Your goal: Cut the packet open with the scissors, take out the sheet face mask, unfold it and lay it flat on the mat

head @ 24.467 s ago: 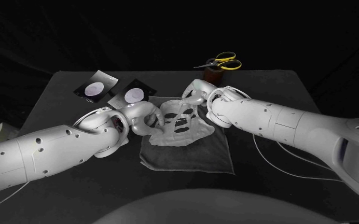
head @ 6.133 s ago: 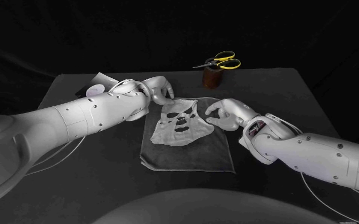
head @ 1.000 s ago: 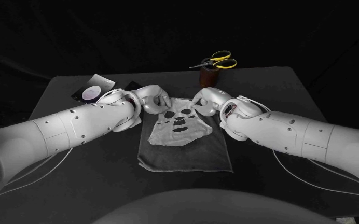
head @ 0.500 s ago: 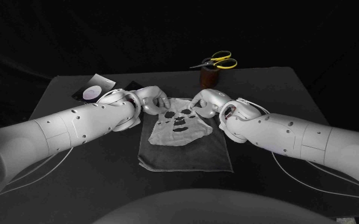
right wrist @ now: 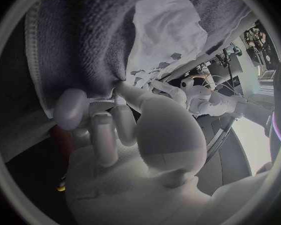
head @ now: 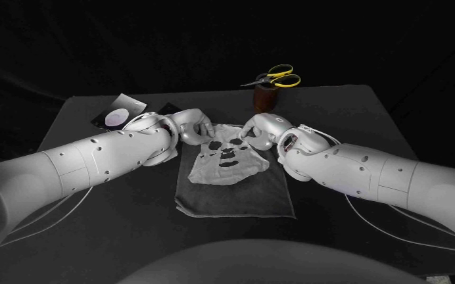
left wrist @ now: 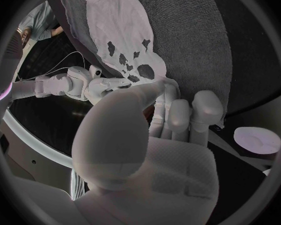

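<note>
The sheet face mask [head: 225, 159] is seen spread open over the far half of the mat [head: 237, 198], with its eye and mouth holes showing and its near edge a little rumpled. The left robot hand [head: 190, 126] is set at the mask's upper corner by the mat's far left corner. The right robot hand [head: 258, 128] is set at the opposite upper corner, by the mat's far right edge. Fingertips of both are brought down to the mask's top edge, but whether that edge is pinched or only touched cannot be told. The scissors [head: 278, 77] lie across the top of a holder [head: 263, 98] beyond the mat, and the packet [head: 118, 114] lies off the mat's far left corner. The mask is judged thin, damp, limp and easily torn or folded onto itself. It would best be taken at its outer edges and drawn outward gently, never at the cut-outs.
</note>
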Robot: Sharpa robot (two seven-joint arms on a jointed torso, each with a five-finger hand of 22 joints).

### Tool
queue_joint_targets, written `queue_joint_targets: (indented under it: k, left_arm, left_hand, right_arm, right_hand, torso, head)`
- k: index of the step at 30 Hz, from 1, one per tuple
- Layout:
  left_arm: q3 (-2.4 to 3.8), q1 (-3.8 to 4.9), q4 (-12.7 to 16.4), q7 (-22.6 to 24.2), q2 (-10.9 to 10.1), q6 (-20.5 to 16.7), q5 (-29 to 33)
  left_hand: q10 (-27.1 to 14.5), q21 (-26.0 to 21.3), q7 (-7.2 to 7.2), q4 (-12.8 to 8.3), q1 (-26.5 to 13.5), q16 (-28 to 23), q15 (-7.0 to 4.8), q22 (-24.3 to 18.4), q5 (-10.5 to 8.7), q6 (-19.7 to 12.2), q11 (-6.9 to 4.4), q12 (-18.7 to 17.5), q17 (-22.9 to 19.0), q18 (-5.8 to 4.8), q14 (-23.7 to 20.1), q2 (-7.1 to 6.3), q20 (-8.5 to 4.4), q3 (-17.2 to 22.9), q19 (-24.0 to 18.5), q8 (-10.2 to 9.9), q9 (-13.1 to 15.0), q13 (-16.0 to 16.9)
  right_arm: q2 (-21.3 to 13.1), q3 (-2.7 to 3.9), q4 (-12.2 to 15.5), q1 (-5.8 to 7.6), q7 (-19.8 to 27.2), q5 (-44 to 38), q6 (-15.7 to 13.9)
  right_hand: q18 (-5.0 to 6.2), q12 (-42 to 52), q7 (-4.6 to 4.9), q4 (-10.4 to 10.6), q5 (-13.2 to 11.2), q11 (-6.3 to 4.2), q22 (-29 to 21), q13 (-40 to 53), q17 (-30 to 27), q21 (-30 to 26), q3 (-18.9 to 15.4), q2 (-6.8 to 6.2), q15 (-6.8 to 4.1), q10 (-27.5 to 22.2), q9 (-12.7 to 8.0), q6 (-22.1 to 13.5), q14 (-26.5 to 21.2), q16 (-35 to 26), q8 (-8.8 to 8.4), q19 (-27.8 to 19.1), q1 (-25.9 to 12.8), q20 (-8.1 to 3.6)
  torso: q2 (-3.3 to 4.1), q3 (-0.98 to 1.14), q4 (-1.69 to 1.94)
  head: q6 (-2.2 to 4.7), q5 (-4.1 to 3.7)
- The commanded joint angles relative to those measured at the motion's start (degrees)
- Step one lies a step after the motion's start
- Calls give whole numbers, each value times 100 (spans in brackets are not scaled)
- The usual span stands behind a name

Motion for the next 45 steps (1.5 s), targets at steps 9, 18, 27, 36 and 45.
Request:
queue_joint_targets:
  k: [9,18,27,36,45]
  left_arm:
    - [-7,-8,-7,-173,-6,168,-45]
    - [-7,-8,-10,-233,-18,226,-43]
    - [-7,-7,-13,-255,-30,200,-37]
    - [-7,-7,-13,-118,-26,-6,80]
    - [-5,-7,59,714,-59,-522,817]
  left_hand:
    - [-13,38,-4,-12,5,20,1,6,14,-36,9,-24,-2,-21,20,-29,2,-36,48,-22,-16,-7]
    - [-16,33,2,-10,1,20,6,1,14,-42,18,-23,-14,-20,13,-33,6,-42,42,-37,-26,-9]
    - [-21,23,6,-10,-1,18,12,-10,14,-44,26,-24,-25,-17,6,-38,10,-47,33,-46,-32,-10]
    - [-79,-16,12,-8,-9,8,25,-48,14,-40,33,-36,-70,-5,-29,-61,23,-72,-4,-67,-51,-16]
    - [-210,-76,30,24,-64,-64,60,-101,13,-47,70,-38,-257,10,-184,-104,55,-165,-69,-91,-82,-20]
  right_arm:
    - [-92,-46,2,-56,-709,-1219,146]
    - [-221,-48,94,-66,-909,-1494,-5]
    - [-339,-46,214,-68,-983,-1554,-70]
    - [-397,-43,263,-62,-453,-1113,-434]
    - [-519,-33,339,-43,1279,420,-1313]
  right_hand:
    - [-61,18,-13,-67,15,-1,723,252,1097,84,-210,-220,-21,8,-36,96,513,7,-45,40,-59,-6]
    - [-65,18,-25,-49,15,-10,728,253,1091,110,-282,-237,-29,14,-45,135,512,4,-47,50,-96,-9]
    - [-66,17,-32,-20,16,-16,729,253,1081,116,-325,-227,-34,17,-54,155,510,0,-52,53,-128,-12]
    - [-35,-170,4,17,22,10,675,87,969,-83,-394,-192,-13,-85,-145,-41,481,-56,-222,-28,-120,-10]
    - [-17,-296,49,42,21,41,639,-24,915,-222,-393,-77,1,-153,-207,-112,468,-85,-326,-84,-58,16]
  torso:
    - [-2,-2,-4]
    - [-1,5,-7]
    - [-1,2,-5]
    - [-2,0,-1]
    - [-5,-4,-5]
  head:
    - [0,4]
    - [0,7]
    - [0,0]
    - [0,17]
    - [0,37]
